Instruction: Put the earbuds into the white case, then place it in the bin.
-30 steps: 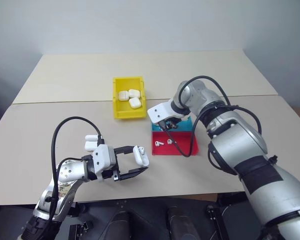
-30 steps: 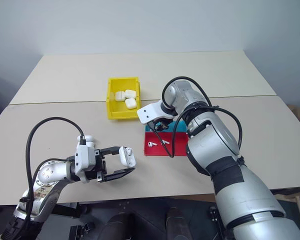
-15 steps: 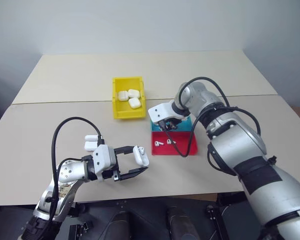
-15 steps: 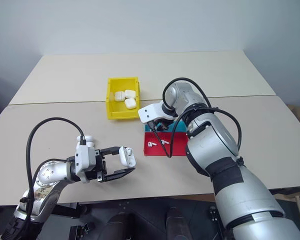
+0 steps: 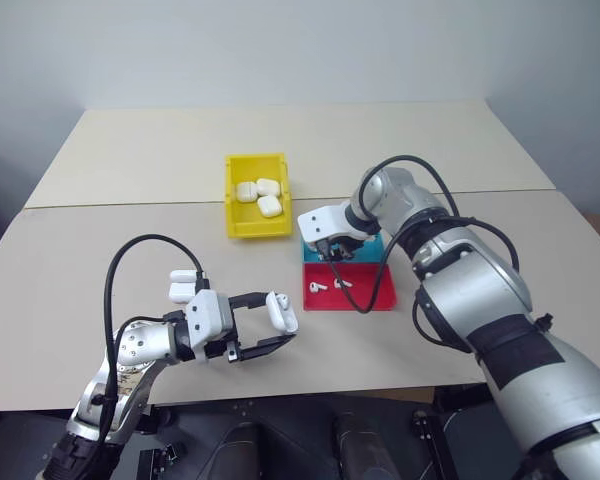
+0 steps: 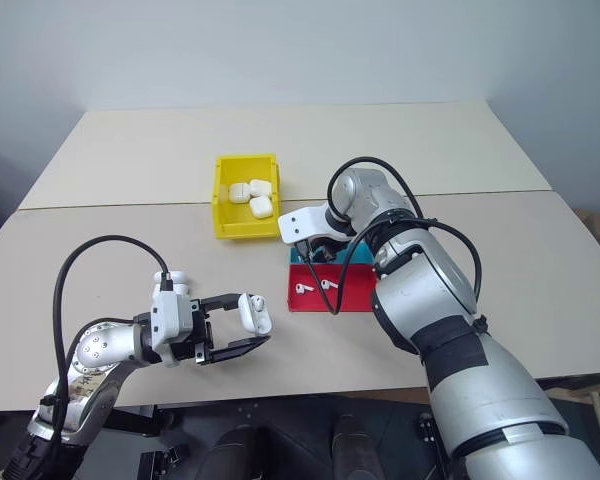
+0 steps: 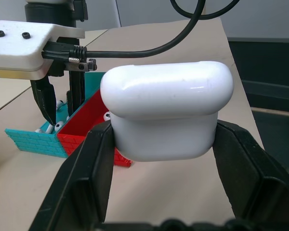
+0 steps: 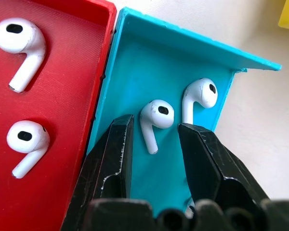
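A pale beige table [image 5: 160,160] made of 2 tops pushed together, with a seam running across it from side to side. Directly on it, across the seam, stands a small yellow bin [image 5: 241,222] with upright walls. Close beside it, to its right and nearer the robot, lies a flat tray [image 5: 372,292], its far half blue and its near half red. The 2 do not touch.
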